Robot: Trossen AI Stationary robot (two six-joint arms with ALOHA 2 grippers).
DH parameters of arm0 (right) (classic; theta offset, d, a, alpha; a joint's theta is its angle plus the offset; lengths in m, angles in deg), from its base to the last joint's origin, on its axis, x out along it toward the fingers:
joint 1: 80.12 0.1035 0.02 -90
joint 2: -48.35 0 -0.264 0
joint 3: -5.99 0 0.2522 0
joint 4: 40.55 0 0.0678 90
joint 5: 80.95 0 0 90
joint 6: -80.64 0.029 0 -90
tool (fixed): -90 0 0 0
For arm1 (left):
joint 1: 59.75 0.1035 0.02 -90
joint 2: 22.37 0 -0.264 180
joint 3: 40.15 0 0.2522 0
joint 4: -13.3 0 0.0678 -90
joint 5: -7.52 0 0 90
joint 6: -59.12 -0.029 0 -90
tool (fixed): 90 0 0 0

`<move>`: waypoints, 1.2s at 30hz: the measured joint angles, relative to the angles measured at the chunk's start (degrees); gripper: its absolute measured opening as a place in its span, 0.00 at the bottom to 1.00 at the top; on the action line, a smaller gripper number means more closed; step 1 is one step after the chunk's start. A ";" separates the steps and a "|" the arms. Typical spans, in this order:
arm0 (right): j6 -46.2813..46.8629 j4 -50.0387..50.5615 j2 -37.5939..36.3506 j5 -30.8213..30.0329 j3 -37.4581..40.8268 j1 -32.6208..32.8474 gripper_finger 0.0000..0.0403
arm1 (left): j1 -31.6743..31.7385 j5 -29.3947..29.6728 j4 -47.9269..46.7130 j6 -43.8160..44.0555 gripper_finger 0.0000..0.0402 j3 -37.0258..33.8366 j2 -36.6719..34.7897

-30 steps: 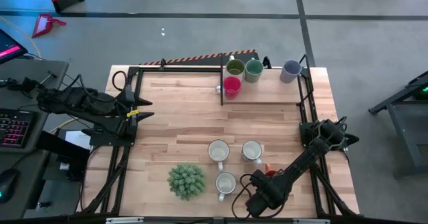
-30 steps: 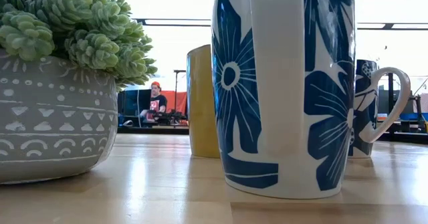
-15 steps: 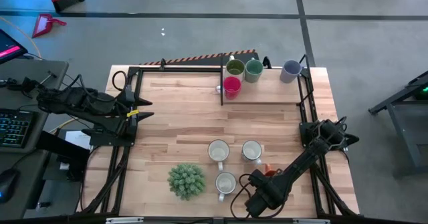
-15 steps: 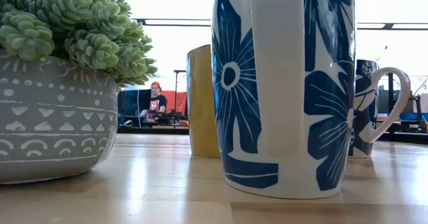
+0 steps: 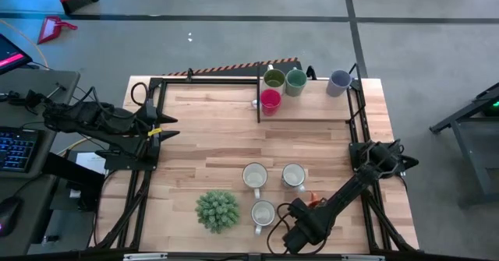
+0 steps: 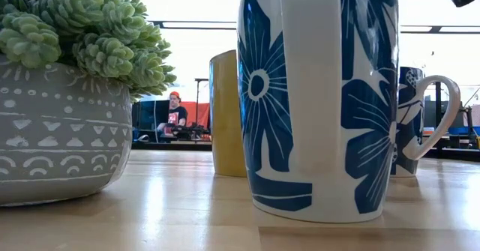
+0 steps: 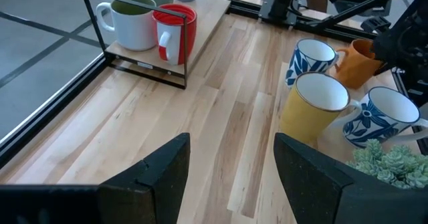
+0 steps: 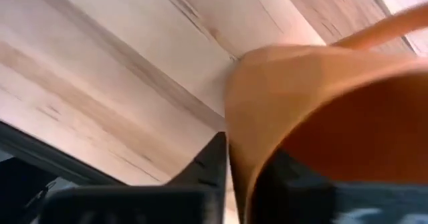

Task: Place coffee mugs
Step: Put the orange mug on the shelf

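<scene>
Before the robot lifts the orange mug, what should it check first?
1. Grip: the right end effector has one finger inside and one outside the orange mug wall, and looks closed on it. Ok.
2. Neighbours: a white mug stands close beside the orange mug. Whether they touch: cannot tell.
3. Path: the table between here and the shelf is bare wood. Ok.
4. Landing spot: the shelf has bare room beside the red mug. Ok.
5. Other arm: the left end effector is open and parked at the table's left edge, out of the way. Ok.
</scene>
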 joint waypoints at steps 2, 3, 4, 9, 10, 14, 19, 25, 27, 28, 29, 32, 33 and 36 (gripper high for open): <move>1.68 0.01 0.36 0.02 -0.09 -0.35 0.02 | 0.00 0.00 -0.05 -0.02 0.51 0.00 0.02; 2.18 0.00 0.42 0.18 -0.09 -0.42 0.02 | -0.02 0.00 -0.01 0.00 0.51 0.00 0.00; 3.16 0.17 0.50 -0.15 -0.09 -0.58 0.02 | 0.00 0.00 -0.02 0.07 0.51 0.00 0.02; 6.19 0.33 -0.20 -2.82 0.04 -0.56 0.01 | -0.02 -0.01 0.00 0.85 0.51 0.00 0.00; 6.34 0.20 -0.64 -3.28 0.04 -0.60 0.01 | -0.02 -0.02 -0.02 0.85 0.51 0.00 0.00; 7.40 1.90 -2.42 -4.74 -2.31 -0.61 0.00 | -0.01 -0.02 -0.04 1.06 0.51 0.00 0.00; 8.81 13.21 -3.02 -8.74 -12.45 -0.69 0.00 | -0.02 -0.02 0.00 1.29 0.51 0.00 0.00; 7.11 19.38 -4.43 -17.11 -20.05 -2.61 0.00 | -0.02 -0.01 -0.04 1.29 0.51 0.00 0.00; 5.99 20.36 -4.64 -18.70 -19.70 -4.30 0.00 | -0.01 0.00 -0.02 1.29 0.51 0.00 0.01; 4.45 20.66 -4.64 -20.20 -19.23 -5.27 0.00 | -0.01 -0.02 -0.06 1.29 0.51 0.00 0.02; 3.12 20.78 -4.64 -21.73 -18.81 -6.40 0.00 | -0.01 -0.01 -0.05 1.29 0.51 0.00 0.01; -0.11 19.98 -4.67 -24.06 -17.61 -10.19 0.00 | -0.02 0.00 -0.05 1.29 0.51 0.00 0.00; -1.31 20.23 -4.63 -25.65 -17.33 -11.46 0.00 | -0.02 0.00 -0.02 1.29 0.51 0.00 0.02; -4.39 20.37 -4.71 -29.81 -16.93 -15.22 0.00 | -0.01 0.00 -0.03 1.29 0.51 0.00 0.01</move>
